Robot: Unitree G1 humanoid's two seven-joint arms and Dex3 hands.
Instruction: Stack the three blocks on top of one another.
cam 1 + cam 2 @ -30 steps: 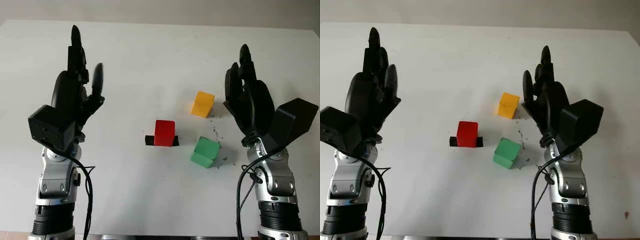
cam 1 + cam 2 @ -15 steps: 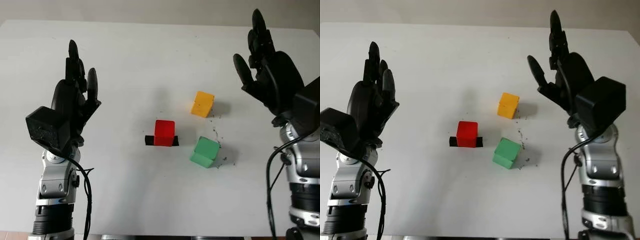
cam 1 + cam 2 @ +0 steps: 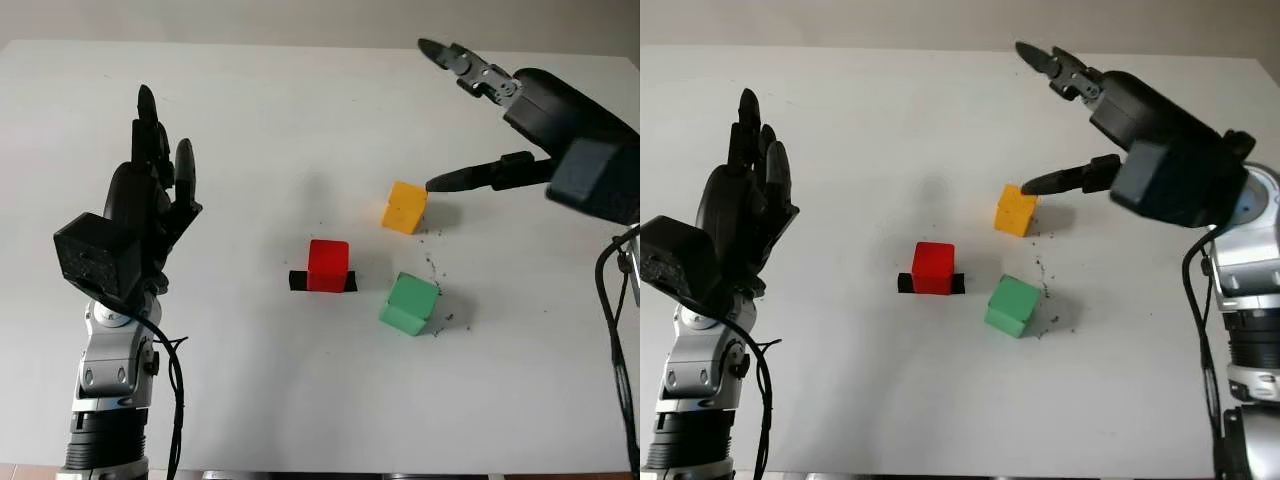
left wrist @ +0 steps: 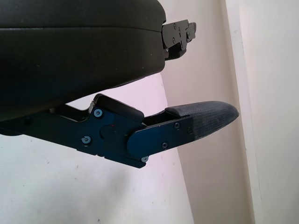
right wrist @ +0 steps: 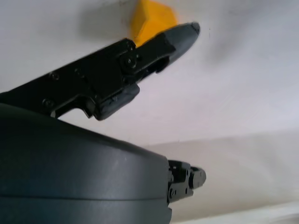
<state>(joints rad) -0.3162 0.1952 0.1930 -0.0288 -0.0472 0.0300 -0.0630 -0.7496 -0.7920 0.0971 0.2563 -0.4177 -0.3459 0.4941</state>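
Three blocks sit apart on the white table [image 3: 300, 120]. The red block [image 3: 328, 265] stands on a small black pad at the centre. To its right and nearer lies the green block [image 3: 410, 303]. The yellow block [image 3: 405, 207] is farther back on the right, also in the right wrist view as the yellow block [image 5: 152, 18]. My right hand [image 3: 455, 120] is open above and to the right of the yellow block, one fingertip [image 3: 436, 184] close to its upper right corner. My left hand [image 3: 150, 190] is open, raised upright over the table's left side.
Dark specks are scattered on the table [image 3: 840, 120] around the green and yellow blocks. The table's far edge runs along the top, with a beige wall behind. The surface between my left hand and the red block is bare white.
My right hand swung up from the right of the green block, then tipped forward and left over the yellow block. The left hand lowered slightly. The blocks did not move.
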